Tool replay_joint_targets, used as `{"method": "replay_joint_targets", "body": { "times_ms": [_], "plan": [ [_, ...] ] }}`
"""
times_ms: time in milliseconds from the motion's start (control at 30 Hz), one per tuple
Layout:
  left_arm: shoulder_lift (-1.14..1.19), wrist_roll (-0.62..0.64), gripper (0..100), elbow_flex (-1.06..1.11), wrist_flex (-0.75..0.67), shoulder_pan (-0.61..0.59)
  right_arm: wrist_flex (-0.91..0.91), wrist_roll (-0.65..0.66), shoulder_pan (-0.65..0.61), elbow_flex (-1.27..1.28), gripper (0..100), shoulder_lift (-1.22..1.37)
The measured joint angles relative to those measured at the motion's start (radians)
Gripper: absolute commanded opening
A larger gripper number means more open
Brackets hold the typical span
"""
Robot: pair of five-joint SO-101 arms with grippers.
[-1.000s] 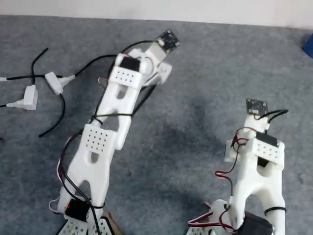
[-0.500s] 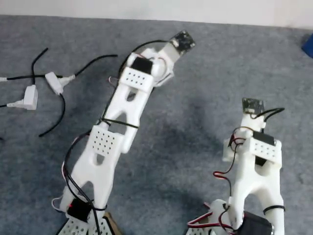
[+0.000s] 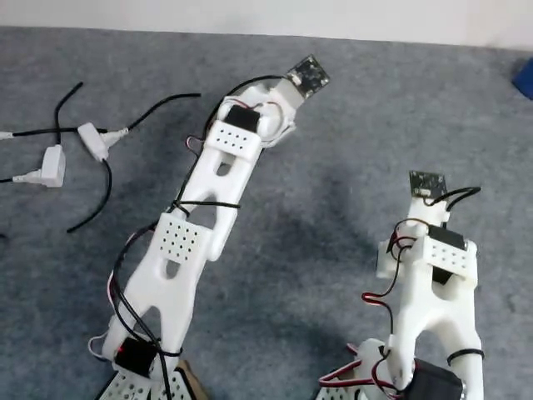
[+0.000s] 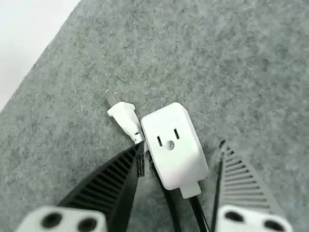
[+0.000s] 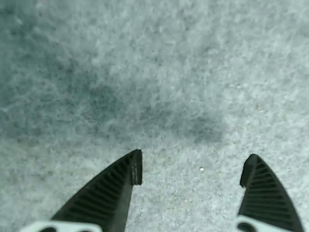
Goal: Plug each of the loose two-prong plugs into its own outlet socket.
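In the high view, the left arm (image 3: 208,192) had swung its wrist a little rightward and farther out over the grey surface (image 3: 333,208) during the last second. The right arm (image 3: 433,275) had shifted only slightly and stood over bare felt. Near the surface's left edge, two white socket blocks (image 3: 52,165) with black cords (image 3: 100,196) lay where they had been, well apart from both arms. Each had a small white connector touching it, though whether either was seated I could not tell.

In the left wrist view, the left claw (image 4: 181,146) was released. Its jaws were spread to either side of a white outlet socket (image 4: 171,140) that lay face-up on the surface. One jaw tip sat just beside the socket's edge and the other stood clear of it. A loose two-prong plug (image 4: 123,116) lay against the socket's corner, with its prongs pointing away from the slots and nothing inserted.

In the right wrist view, the right claw (image 5: 194,157) was also released, grasping nothing, over bare surface.

The swing seemed to have brought the left claw over this unplugged pair, so a grasp looked like the step in hand. The mating itself was not yet done, and the plug would likely need turning round to face the slots.
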Motion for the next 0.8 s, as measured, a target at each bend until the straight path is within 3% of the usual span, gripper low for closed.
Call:
{"method": "replay_joint_targets", "body": {
  "times_ms": [200, 500, 700, 800],
  "plan": [
    [0.049, -0.002, 23, 0.0, -0.008, -0.003, 0.0, 0.0, 0.0, 0.0, 32.1, 0.0],
    [0.072, 0.003, 0, 0.0, -0.014, -0.008, 0.0, 0.0, 0.0, 0.0, 32.1, -0.009],
    [0.072, 0.003, 1, -0.003, 0.009, -0.006, 0.0, 0.0, 0.0, 0.0, 32.1, -0.011],
    [0.072, 0.003, 1, -0.055, 0.127, 0.014, 0.0, 0.0, 0.0, 0.0, 32.1, -0.011]
  ]
}}
